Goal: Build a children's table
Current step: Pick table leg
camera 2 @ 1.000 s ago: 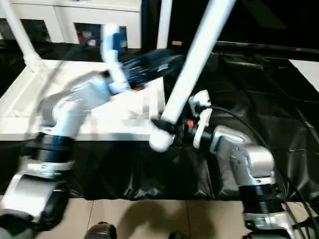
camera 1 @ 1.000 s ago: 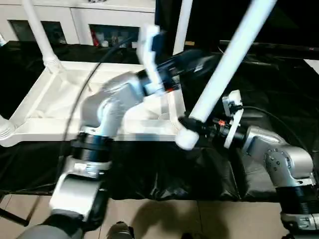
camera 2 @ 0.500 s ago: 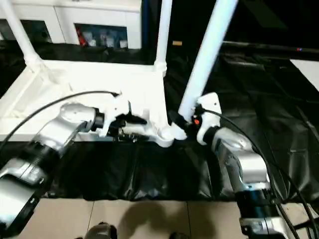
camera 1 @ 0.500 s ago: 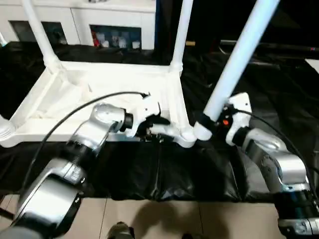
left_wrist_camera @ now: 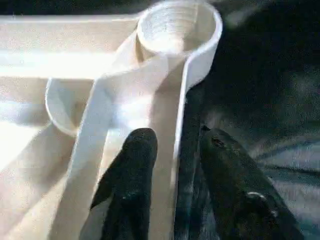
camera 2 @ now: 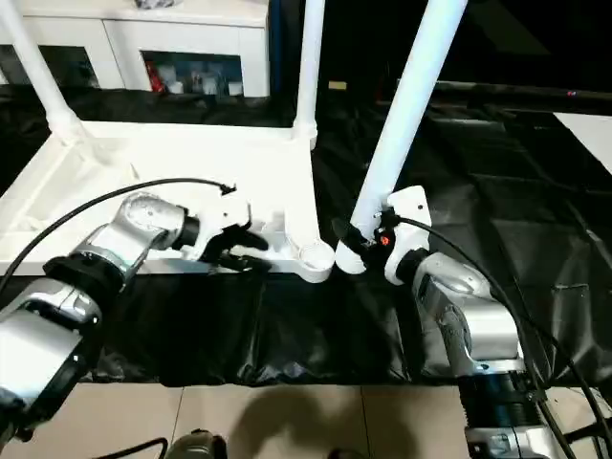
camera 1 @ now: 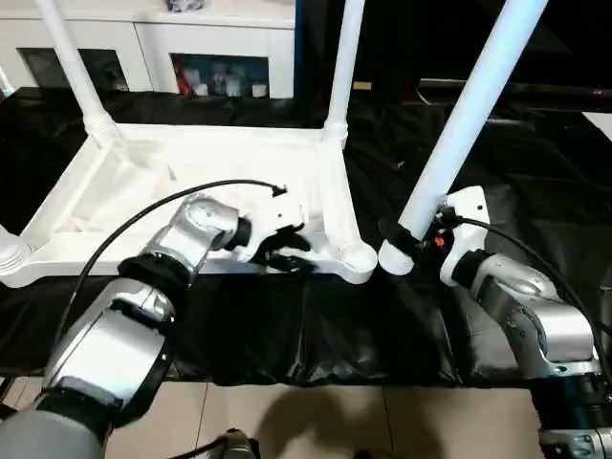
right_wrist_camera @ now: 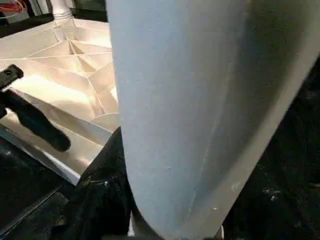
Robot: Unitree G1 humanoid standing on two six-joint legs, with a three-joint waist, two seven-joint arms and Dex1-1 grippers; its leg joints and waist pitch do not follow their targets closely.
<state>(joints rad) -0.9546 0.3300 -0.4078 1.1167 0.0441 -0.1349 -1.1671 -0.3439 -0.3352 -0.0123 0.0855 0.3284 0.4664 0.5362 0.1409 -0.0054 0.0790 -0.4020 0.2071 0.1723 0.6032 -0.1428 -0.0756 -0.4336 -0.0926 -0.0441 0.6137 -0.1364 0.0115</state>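
The children's table top (camera 1: 191, 158) lies upside down on black cloth, ribs up. White legs stand in its two far corner sockets (camera 1: 337, 96) (camera 1: 81, 81). The near right socket (camera 1: 356, 256) is empty. My left gripper (camera 1: 290, 249) is closing on the near rim, a little left of that socket. In the left wrist view one finger (left_wrist_camera: 132, 170) lies inside the rim wall and the other outside. My right gripper (camera 1: 402, 241) is shut on the thick lower end of a loose leg (camera 1: 459, 124). That leg leans up to the right, its base just right of the empty socket.
Black cloth (camera 1: 316, 325) covers the work surface down to its front edge, with beige floor (camera 1: 287, 421) below. White cabinets (camera 1: 220, 48) stand behind. A black cable (camera 1: 143, 225) arcs over my left forearm.
My left arm has swung down from above the table top to its near rim, and its fingers have narrowed around the rim. The right gripper's leg now stands steeper, beside the socket.
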